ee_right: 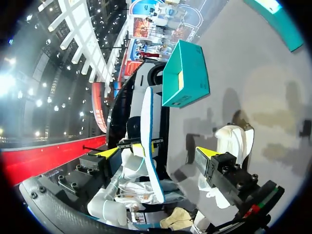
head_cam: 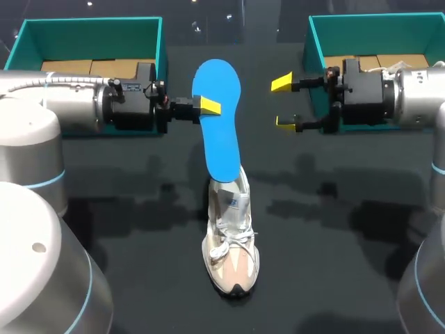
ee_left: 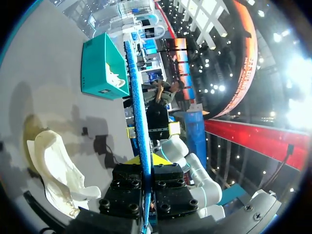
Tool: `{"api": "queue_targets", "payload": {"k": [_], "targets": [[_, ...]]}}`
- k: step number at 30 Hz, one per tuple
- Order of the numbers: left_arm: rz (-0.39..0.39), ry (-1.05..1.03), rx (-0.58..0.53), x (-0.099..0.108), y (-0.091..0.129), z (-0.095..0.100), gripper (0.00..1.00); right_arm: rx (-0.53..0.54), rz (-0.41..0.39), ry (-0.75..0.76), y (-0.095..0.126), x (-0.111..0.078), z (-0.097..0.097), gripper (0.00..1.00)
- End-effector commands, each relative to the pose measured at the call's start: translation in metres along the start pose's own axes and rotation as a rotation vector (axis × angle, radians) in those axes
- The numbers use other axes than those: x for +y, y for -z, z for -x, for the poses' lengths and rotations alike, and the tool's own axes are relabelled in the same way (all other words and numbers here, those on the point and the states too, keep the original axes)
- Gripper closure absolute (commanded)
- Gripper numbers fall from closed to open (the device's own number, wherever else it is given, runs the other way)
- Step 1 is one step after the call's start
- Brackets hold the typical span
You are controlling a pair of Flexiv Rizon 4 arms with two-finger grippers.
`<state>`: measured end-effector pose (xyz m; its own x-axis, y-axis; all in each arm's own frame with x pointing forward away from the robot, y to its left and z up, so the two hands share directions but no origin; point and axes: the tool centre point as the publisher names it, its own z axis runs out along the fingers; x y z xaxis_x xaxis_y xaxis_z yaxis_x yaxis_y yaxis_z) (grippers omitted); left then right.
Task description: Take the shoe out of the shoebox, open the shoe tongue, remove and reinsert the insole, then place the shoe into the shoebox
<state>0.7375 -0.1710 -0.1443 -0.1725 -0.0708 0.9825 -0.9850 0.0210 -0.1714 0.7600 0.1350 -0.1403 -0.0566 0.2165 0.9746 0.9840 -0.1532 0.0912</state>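
The left claw [head_cam: 206, 106] is closed tight on the blue insole [head_cam: 221, 118]. Its yellow tips pinch the sheet from both faces at one long edge, a little beyond the middle. The insole is held nearly level. Its broad rounded end points away from the robot, and its narrower end points back toward the robot, high above the shoe [head_cam: 233, 243].

That shoe, a beige and white trainer with white laces, sits sole-down on the dark table [head_cam: 334, 264]. It is below the left claw and a little nearer the robot, with its toe pointing back toward the robot. In the left wrist view the insole shows edge-on, a thin blue line running straight out between the fingers, with the shoe off to one side of the claw.

The right claw [head_cam: 284, 102] faces the insole's other long edge with its two yellow tips spread wide and nothing in its grasp. It stands near the sheet without touching it. In its own wrist view the insole hangs ahead of the spread fingers and the shoe is beside one of them.

A teal left shoebox [head_cam: 90, 31] stands just behind the left claw's wrist. A teal right shoebox [head_cam: 375, 28] stands just behind the right claw's wrist.
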Motion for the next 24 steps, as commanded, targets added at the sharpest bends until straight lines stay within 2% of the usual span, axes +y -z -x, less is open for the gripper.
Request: {"api": "queue_targets", "payload": {"k": [1,12,24], "targets": [[0.003,-0.001,-0.001,-0.001,-0.002,0.001,1.0,-0.201,-0.025,-0.004,0.004,0.005,-0.02,0.0],[0.003,-0.001,-0.001,-0.001,-0.002,0.001,1.0,-0.502,-0.02,0.008,-0.004,0.004,-0.056,0.0],[0.003,-0.001,-0.001,-0.001,-0.002,0.001,1.0,-0.799,-0.038,0.029,-0.028,-0.003,-0.096,0.0]]}}
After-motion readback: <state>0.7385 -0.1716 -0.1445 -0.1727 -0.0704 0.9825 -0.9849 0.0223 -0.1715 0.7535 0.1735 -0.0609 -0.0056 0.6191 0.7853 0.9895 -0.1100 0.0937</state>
